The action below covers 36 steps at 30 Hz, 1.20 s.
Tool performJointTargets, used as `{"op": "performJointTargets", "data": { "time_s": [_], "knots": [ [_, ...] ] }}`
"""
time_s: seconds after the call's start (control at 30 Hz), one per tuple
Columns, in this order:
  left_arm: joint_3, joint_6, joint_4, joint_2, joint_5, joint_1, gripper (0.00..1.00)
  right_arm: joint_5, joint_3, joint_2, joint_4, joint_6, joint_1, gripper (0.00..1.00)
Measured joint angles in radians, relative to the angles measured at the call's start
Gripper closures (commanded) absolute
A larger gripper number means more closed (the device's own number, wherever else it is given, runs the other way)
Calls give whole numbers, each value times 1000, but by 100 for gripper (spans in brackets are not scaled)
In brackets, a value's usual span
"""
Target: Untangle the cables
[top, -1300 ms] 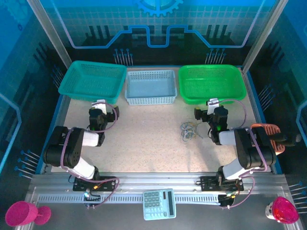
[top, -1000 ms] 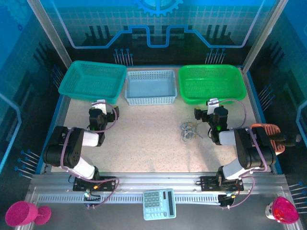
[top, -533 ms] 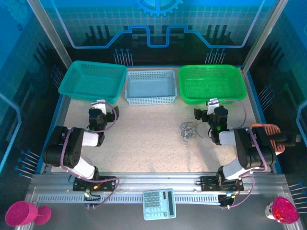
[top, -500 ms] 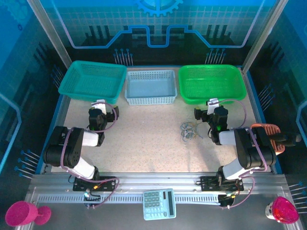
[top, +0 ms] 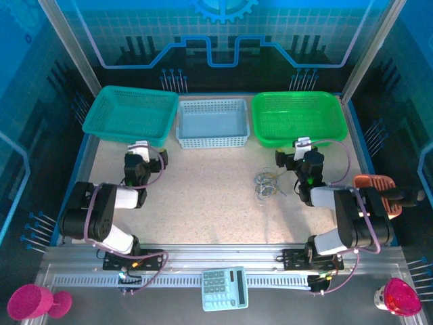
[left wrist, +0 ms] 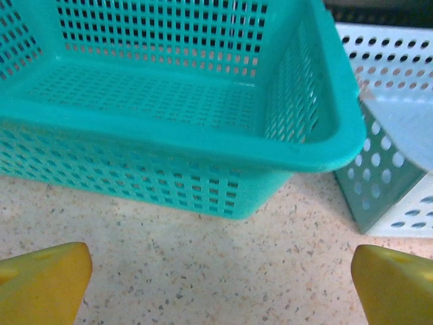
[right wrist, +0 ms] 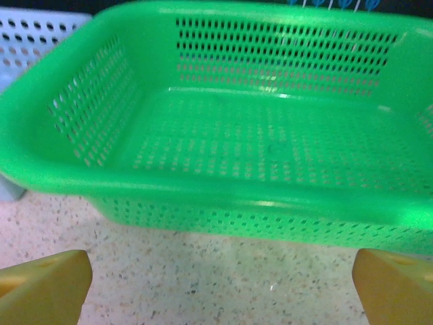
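The cables (top: 268, 184) lie as a small curly clump of thin wires on the speckled table, right of centre. My right gripper (top: 301, 147) sits just right of and slightly beyond the clump, not touching it. In the right wrist view my right gripper (right wrist: 220, 277) is open, its yellow fingertips (right wrist: 44, 284) wide apart over bare table, facing the green basket (right wrist: 270, 135). My left gripper (top: 140, 149) rests at the far left, well away from the cables. Seen from the left wrist, my left gripper (left wrist: 220, 271) is also open and empty, in front of the teal basket (left wrist: 169, 128).
Three baskets line the back: teal (top: 132, 114), pale blue (top: 212, 122) and green (top: 295, 116). An orange object (top: 374, 183) lies at the right edge beside the right arm. A calculator (top: 224, 288) and two pink cups (top: 30, 301) (top: 399, 296) sit on the near rail.
Both arms have shifted slightly, the right arm's elbow dropping toward the near right. The cables have not moved and both grippers stay open.
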Motion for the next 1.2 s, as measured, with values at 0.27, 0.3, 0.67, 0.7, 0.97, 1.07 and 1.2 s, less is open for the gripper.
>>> {"op": "performJointTargets", "data": {
  "time_s": [0.27, 0.3, 0.67, 0.7, 0.97, 1.07, 1.2],
  "knots": [
    [59, -7, -214, -218, -5, 0, 1, 113, 45, -257, -234, 84, 0, 0],
    [81, -14, -259, -247, -7, 0, 1, 139, 88, -273, -317, 125, 0, 0],
    [404, -247, -731, -408, 51, -62, 1, 88, 507, -279, -978, 497, -33, 0],
    [415, -266, -758, -415, 62, -78, 1, 49, 507, -279, -1005, 498, -33, 0],
    [423, -385, -895, -410, 117, -230, 1, -121, 507, -245, -1122, 515, -19, 0],
    [423, -407, -880, -346, 126, -283, 1, -153, 507, -189, -1129, 529, -10, 0],
    [435, -432, -859, -191, 140, -321, 1, -174, 514, -97, -1141, 547, 5, 0]
  ]
}}
